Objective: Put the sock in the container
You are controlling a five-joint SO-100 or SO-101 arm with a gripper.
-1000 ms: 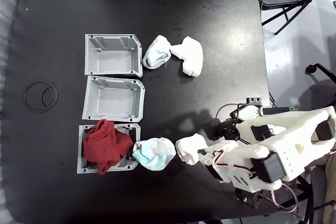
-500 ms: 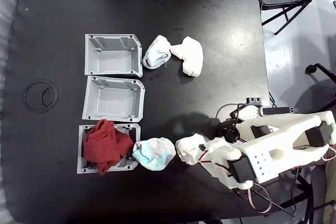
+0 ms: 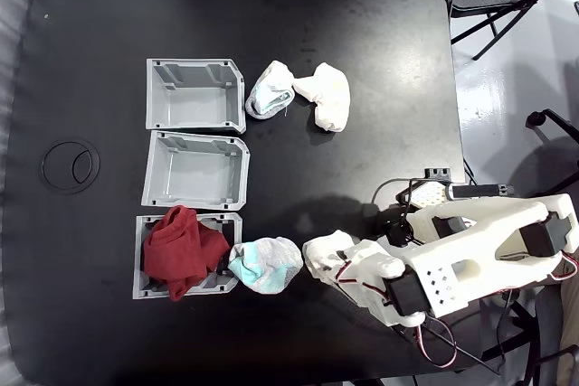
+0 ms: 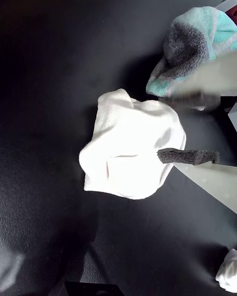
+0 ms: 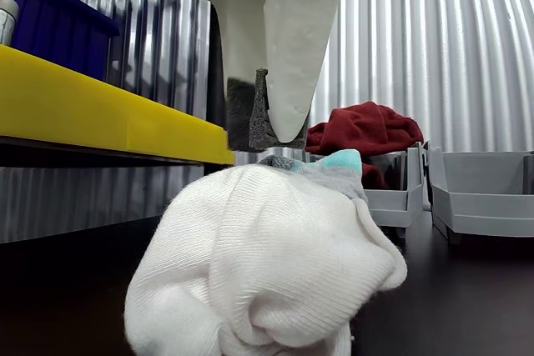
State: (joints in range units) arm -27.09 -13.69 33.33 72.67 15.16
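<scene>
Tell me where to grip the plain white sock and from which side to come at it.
Grip the sock across its bulged middle, coming straight down from above. It lies as a soft rounded lump on the black table, with no edge to hook. The gripper already hangs over it, open; keep clear of the mint-trimmed sock beside it.

In the fixed view, the sock (image 3: 324,253) lies right of the trimmed sock (image 3: 266,264), beside the lowest container (image 3: 140,264).

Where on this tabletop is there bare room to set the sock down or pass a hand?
Open: the table left of the bins and along its top edge, and right of the upper sock pair. Crowded: the bottom row, where the red-cloth bin, mint sock, plain white sock and claw sit nearly touching.
</scene>
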